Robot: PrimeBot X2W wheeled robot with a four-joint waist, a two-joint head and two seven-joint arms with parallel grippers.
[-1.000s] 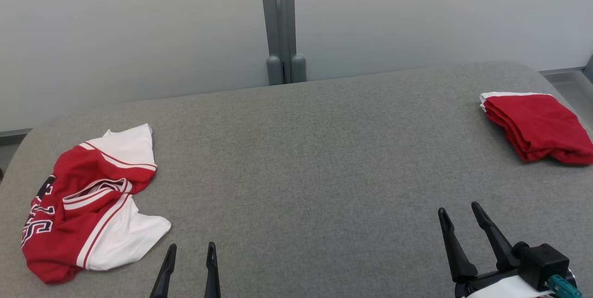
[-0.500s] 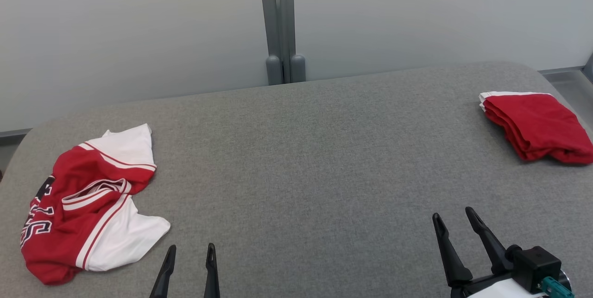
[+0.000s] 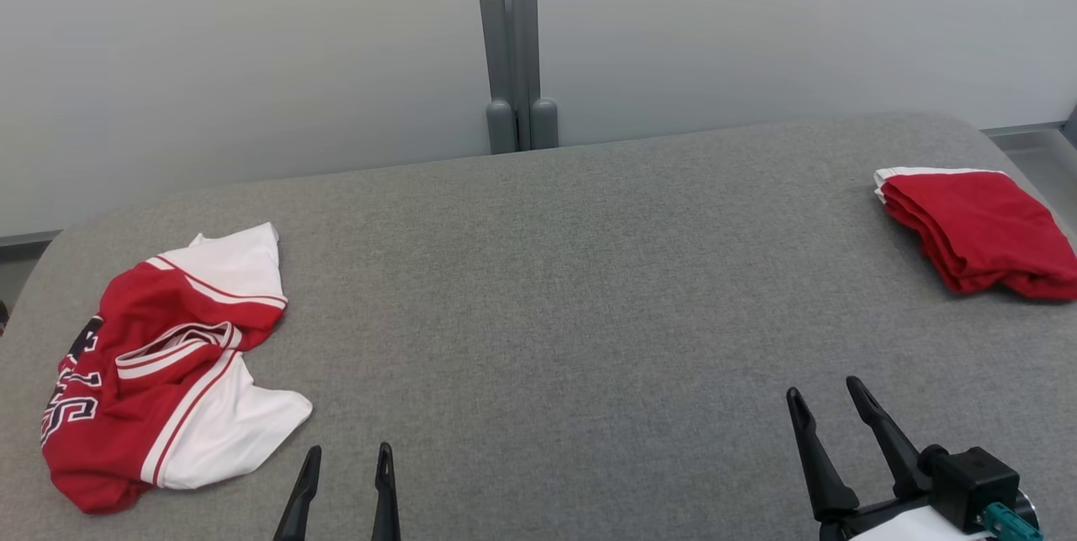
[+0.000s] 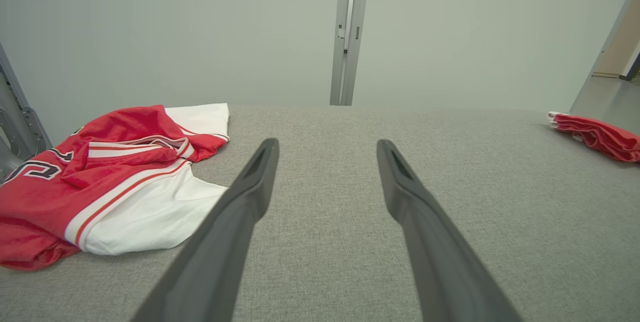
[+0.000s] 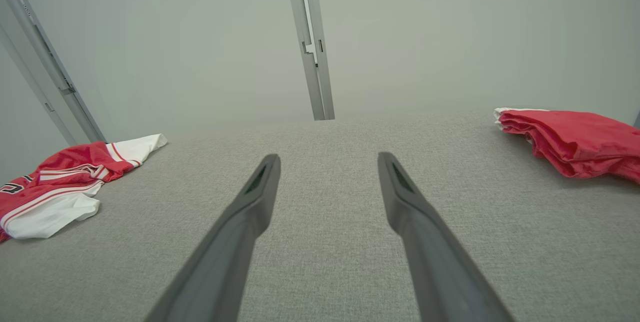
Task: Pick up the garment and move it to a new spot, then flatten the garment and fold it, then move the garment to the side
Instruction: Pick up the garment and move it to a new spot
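Observation:
A crumpled red and white jersey, the garment, lies at the left end of the grey table; it also shows in the left wrist view and the right wrist view. My left gripper stands open at the bottom edge, just right of the garment and apart from it, nothing between its fingers. My right gripper is open at the lower right, over bare table. In the wrist views the left gripper and the right gripper both point along the table, empty.
A folded red garment sits at the table's far right edge, also seen as a folded red garment. A grey upright post stands behind the table against a pale wall.
My right gripper has drawn back toward the bottom edge. The camera has shifted slightly. The left gripper and both garments have stayed put.

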